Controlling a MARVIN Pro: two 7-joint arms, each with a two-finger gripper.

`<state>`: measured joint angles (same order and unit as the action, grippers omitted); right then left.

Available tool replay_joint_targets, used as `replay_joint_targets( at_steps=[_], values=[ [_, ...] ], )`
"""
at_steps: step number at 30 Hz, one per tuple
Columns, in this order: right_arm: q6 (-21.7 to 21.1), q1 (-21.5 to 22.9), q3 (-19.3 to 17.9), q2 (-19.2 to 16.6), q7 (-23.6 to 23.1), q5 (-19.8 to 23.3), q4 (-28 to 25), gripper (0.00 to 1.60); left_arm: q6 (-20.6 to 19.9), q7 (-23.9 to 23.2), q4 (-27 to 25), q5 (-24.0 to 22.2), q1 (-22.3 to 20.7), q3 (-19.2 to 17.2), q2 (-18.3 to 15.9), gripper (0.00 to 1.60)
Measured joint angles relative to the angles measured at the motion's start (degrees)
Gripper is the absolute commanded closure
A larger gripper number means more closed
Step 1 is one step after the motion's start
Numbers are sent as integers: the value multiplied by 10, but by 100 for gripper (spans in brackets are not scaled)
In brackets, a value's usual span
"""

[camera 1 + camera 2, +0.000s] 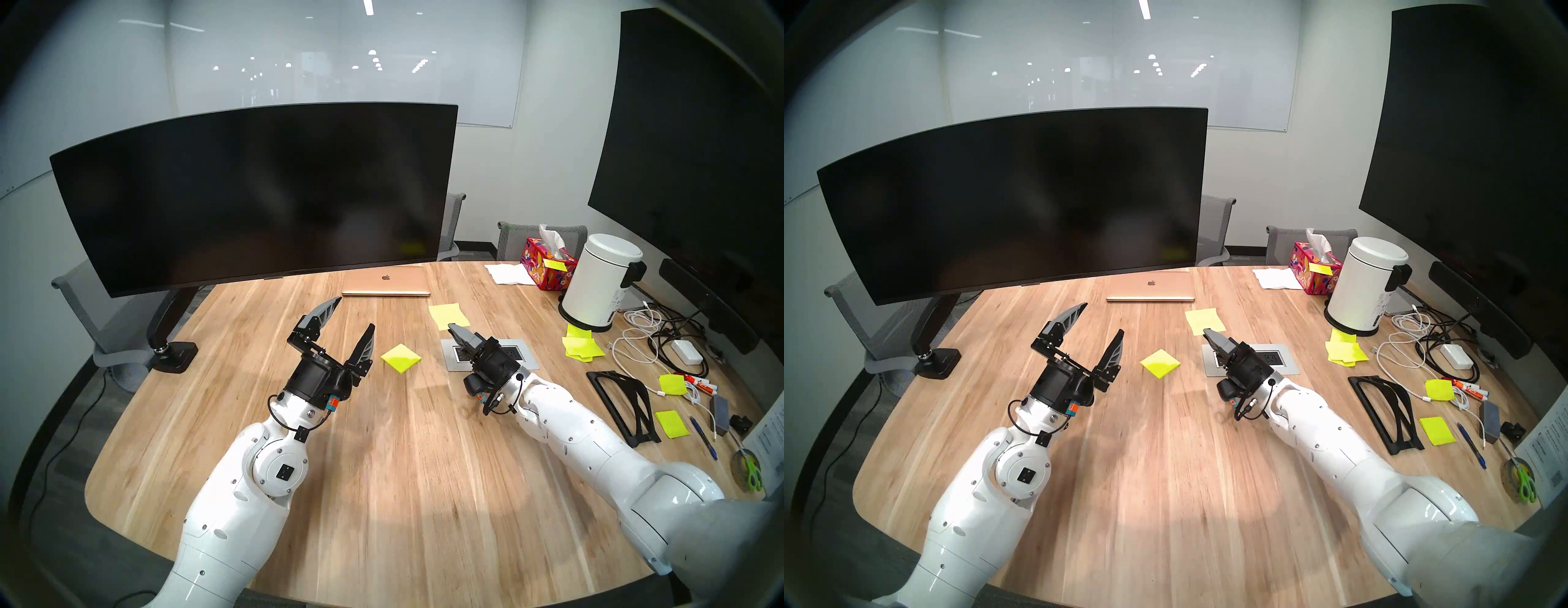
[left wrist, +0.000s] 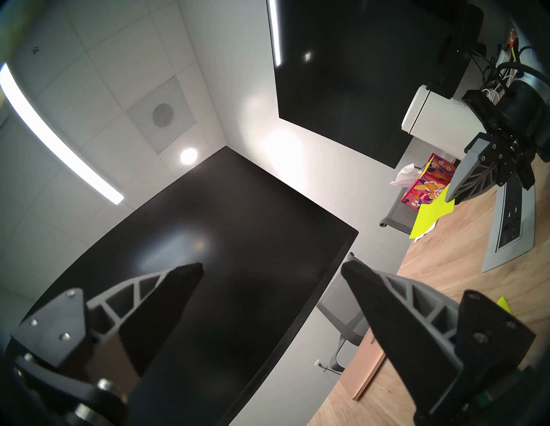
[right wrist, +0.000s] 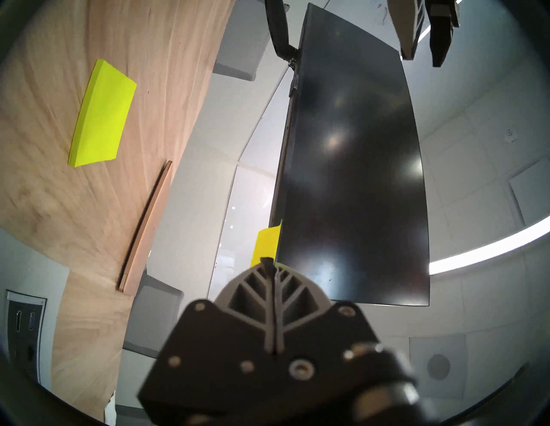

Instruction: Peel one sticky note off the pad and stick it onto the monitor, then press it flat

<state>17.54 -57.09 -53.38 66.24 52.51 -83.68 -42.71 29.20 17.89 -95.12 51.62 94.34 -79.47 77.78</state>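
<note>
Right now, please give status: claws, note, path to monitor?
Left claw open, empty. Right claw shut on sticky note. Pad on table. Monitor ahead, path unobstructed.

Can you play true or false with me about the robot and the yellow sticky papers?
1. The right gripper is pinching a sticky note. True.
2. The left gripper is shut tight. False: its fingers stand wide apart, holding nothing.
3. The pad lies on the table between the two arms. True.
4. A sticky note is already stuck flat on the monitor. False: the note is in the right gripper, not pressed on.
5. The laptop is open. False: it lies closed.
</note>
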Motion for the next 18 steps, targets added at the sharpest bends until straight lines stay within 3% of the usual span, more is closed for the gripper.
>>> replay_joint_targets(
  at_steps=[8,18],
  values=[
    [5,38,-10,19,-18,2,45,160,1,0,0,-1,0,0,0,0],
    [-6,77,-11,32,-6,-18,56,160,2,0,0,-2,-1,0,1,0]
  ],
)
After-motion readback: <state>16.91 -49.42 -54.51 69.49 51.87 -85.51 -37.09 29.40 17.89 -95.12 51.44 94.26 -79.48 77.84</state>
